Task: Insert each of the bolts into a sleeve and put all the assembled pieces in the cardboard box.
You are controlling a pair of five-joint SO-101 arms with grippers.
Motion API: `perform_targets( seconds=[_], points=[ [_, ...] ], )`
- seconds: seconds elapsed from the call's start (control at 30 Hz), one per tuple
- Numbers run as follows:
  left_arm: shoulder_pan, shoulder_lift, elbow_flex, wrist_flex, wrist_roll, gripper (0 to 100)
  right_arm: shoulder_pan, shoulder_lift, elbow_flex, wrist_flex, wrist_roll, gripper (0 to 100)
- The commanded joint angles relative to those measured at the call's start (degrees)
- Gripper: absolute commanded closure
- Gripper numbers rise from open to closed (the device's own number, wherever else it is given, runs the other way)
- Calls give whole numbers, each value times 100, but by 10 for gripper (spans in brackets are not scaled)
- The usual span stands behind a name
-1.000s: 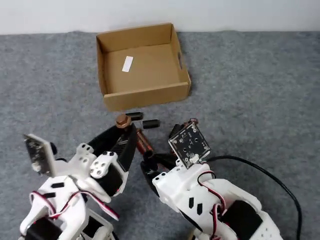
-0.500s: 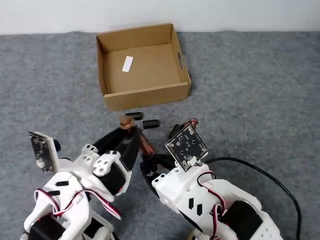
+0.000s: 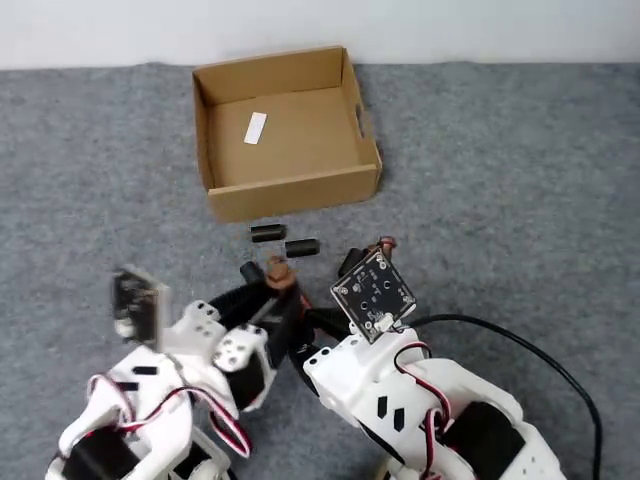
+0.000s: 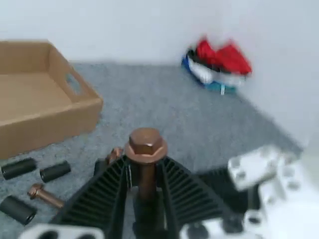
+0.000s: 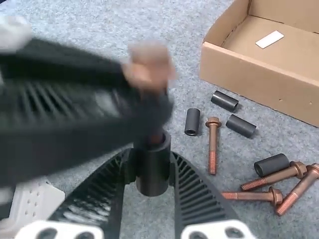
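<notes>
My left gripper [image 4: 144,172] is shut on a copper bolt [image 4: 145,143], head up, shaft between the ribbed fingers. My right gripper [image 5: 152,162] is shut on a black sleeve [image 5: 152,167], held upright. The bolt [image 5: 148,64] hangs directly over the sleeve with its tip at the sleeve's upper opening; I cannot tell how deep it reaches. In the high view the bolt head [image 3: 277,270] sits between the two arms. The cardboard box [image 3: 285,130] stands open beyond them, holding only a white label.
Loose black sleeves [image 3: 267,232] [image 3: 302,247] lie just before the box's front wall. More sleeves [image 5: 271,164] and several loose bolts [image 5: 213,144] [image 5: 271,178] lie on the grey carpet. A bundle of red, white and blue cloth [image 4: 219,64] lies by the wall.
My left gripper has carried the bolt away from the box, toward the right gripper, and the bolt now stands over the held sleeve. The right arm has hardly moved.
</notes>
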Motion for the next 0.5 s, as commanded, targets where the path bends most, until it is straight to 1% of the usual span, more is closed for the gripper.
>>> perform_targets(
  seconds=[0.0, 0.1, 0.17, 0.3, 0.33, 0.47],
  points=[
    [132, -53, 13, 79, -387, 935, -48, -92, -88, -171, 185, 991],
    [132, -9, -13, 114, -404, 822, -48, -101, -88, -171, 246, 991],
    [114, -9, -13, 114, -404, 783, -48, -110, -88, -171, 246, 991],
    [97, -9, -31, 158, -413, 783, -48, -101, -88, -171, 246, 991],
    [-9, -9, -31, 158, -431, 783, -48, -101, -88, -171, 246, 991],
    [-615, -9, -31, 105, -1081, 783, -40, -92, -88, -171, 229, 991]
  ],
)
